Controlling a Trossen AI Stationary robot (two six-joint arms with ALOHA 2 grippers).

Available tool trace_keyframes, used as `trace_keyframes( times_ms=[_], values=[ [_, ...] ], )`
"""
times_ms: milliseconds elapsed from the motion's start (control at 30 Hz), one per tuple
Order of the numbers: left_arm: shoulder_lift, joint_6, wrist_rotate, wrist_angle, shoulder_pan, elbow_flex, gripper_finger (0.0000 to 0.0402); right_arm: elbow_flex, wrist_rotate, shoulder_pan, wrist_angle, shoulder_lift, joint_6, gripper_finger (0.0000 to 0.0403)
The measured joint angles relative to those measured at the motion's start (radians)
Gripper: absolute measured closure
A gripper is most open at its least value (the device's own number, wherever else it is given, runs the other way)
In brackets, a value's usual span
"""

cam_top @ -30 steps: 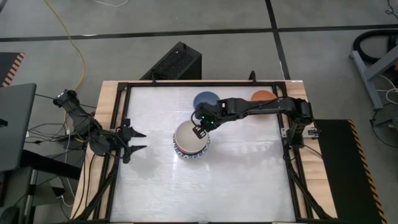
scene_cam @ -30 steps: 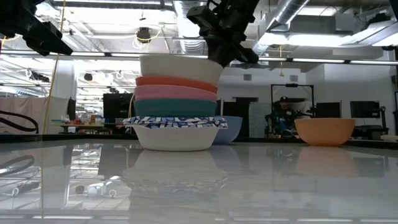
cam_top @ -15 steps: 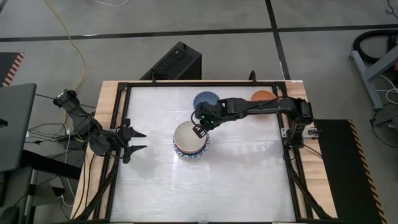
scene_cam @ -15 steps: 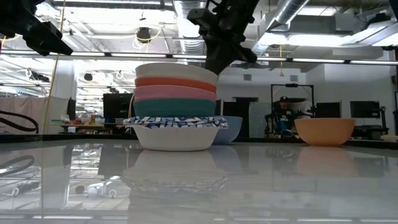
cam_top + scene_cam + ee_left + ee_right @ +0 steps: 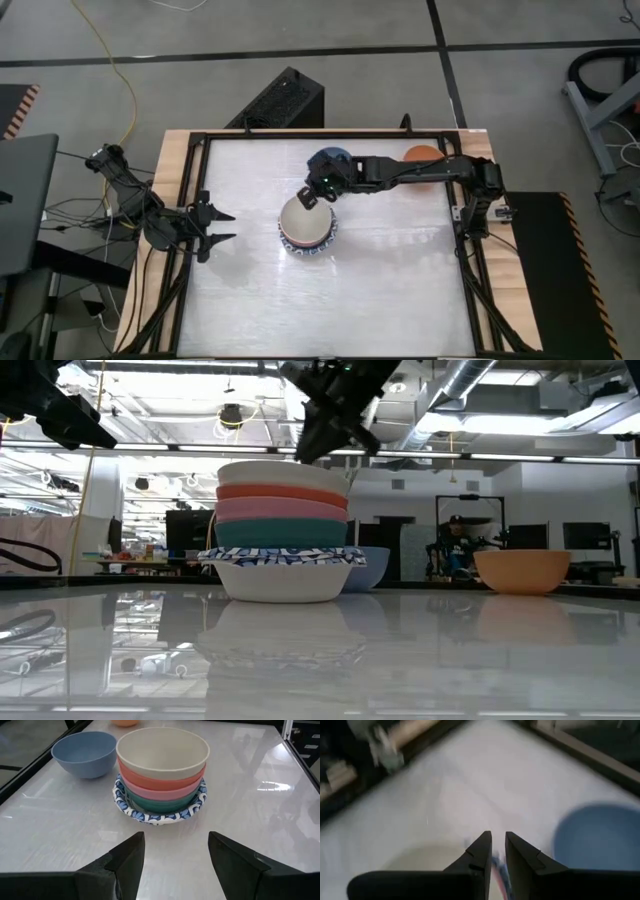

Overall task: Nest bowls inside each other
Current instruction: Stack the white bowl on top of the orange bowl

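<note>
Broadly, the table (image 5: 400, 290) is a white glossy slab in a dark frame, and its sheen suggests a bowl pushed sideways would skate rather than stay put. Near its middle stands the stack (image 5: 307, 226): a white bowl with a blue patterned rim at the bottom, then green, pink and red, with the cream bowl (image 5: 162, 751) seated on top, all nested evenly and upright in the left wrist view. Two loose ones remain toward the far edge: the blue bowl (image 5: 326, 158), just beside the stack, and the orange bowl (image 5: 424, 155), nearer the far right corner and partly under the right arm. They look like thin, rigid, smooth-walled ware, probably light, hard enough to take a firm pinch, yet slick; I judge the rim to be the sensible hold, one finger inside the wall and one outside, since the rounded body offers nothing to clamp. A bowl gripped this way will likely hang tilted, so it should be lowered squarely over the stack. The right gripper (image 5: 311, 197) hangs above the far edge of the stack, between it and the blue bowl, its fingers (image 5: 481, 851) parted by a narrow gap with nothing between them. The left gripper (image 5: 222, 226) waits at the left edge, spread wide and empty.
</note>
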Motion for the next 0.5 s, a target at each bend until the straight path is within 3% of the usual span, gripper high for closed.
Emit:
trace_keyframes(
  times_ms=[233, 500],
  values=[
    [0.000, 0.000, 0.004, 0.000, 0.000, 0.000, 0.0194, -0.132, 0.086, 0.033, 0.309, 0.000, -0.026, 0.0328],
    [0.000, 0.000, 0.002, 0.000, 0.000, 0.000, 0.0194, -0.260, 0.089, 0.037, 0.522, 0.001, -0.025, 0.0328]
  ],
)
